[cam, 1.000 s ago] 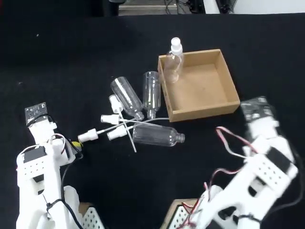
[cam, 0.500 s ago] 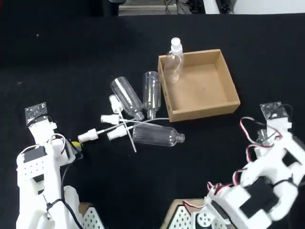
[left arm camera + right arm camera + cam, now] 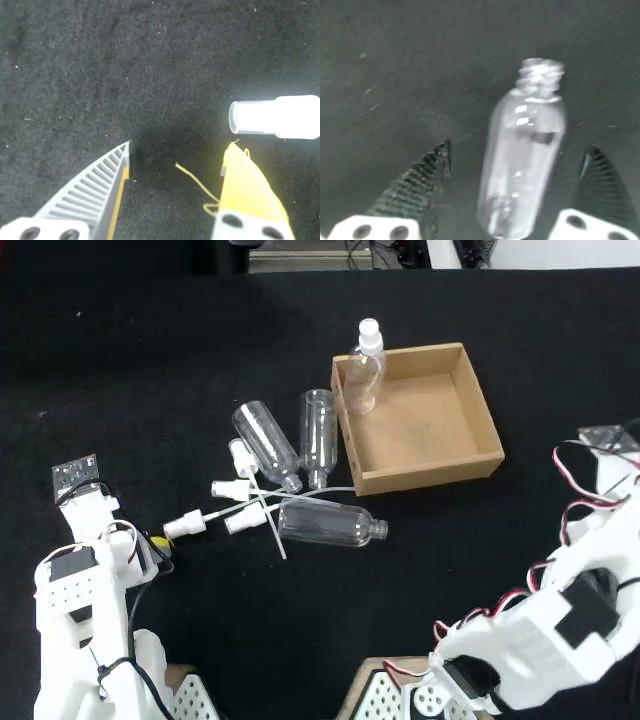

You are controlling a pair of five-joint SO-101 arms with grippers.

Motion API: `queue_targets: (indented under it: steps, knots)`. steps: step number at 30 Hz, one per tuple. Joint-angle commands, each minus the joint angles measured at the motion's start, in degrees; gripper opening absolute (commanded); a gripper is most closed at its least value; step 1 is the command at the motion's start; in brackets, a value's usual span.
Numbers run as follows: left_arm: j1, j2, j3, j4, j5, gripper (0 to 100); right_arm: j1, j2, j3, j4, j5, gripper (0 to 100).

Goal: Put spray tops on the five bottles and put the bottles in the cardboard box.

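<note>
A capped clear bottle stands in the back left corner of the cardboard box. Three uncapped bottles lie left of the box: one, a second and a third. Several white spray tops with tubes lie beside them, among them one top nearest my left gripper. The left wrist view has that gripper open on bare cloth, the spray top just off its yellow finger. My right gripper is open, with another uncapped bottle lying between its fingers.
The table is covered with black cloth. The right arm lies along the table's right edge, with red and white wires looping off it. Open cloth lies in front of the box and on the far left.
The right arm has swung to the right, away from the box toward the table's right edge. The left arm, the bottles and the tops have stayed put.
</note>
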Motion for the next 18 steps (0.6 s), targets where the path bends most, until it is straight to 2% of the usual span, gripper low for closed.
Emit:
queue_targets:
  steps: [1, 7, 10, 12, 16, 18]
  knots:
    - [0.8, -1.0, -0.7, -0.9, 0.4, 29, 1.8, 3.5, -8.9, 1.1, 0.9, 35.7]
    - [0.8, -1.1, -0.7, -0.9, 0.4, 29, 2.5, 12.1, -13.1, 1.6, 0.9, 35.7]
    - [0.8, -1.0, -0.7, -0.9, 0.4, 29, 2.5, 13.9, -15.6, 5.4, 0.9, 34.6]
    - [0.8, -1.0, -0.7, -0.9, 0.4, 29, 2.5, 14.5, -17.5, 8.7, 1.0, 27.4]
    - [0.8, -1.1, -0.7, -0.9, 0.4, 29, 2.2, 14.9, -21.5, 11.3, 1.0, 0.1]
    - [0.9, -1.1, -0.7, -0.9, 0.4, 29, 1.9, 14.6, -22.5, 11.5, 1.0, 4.7]
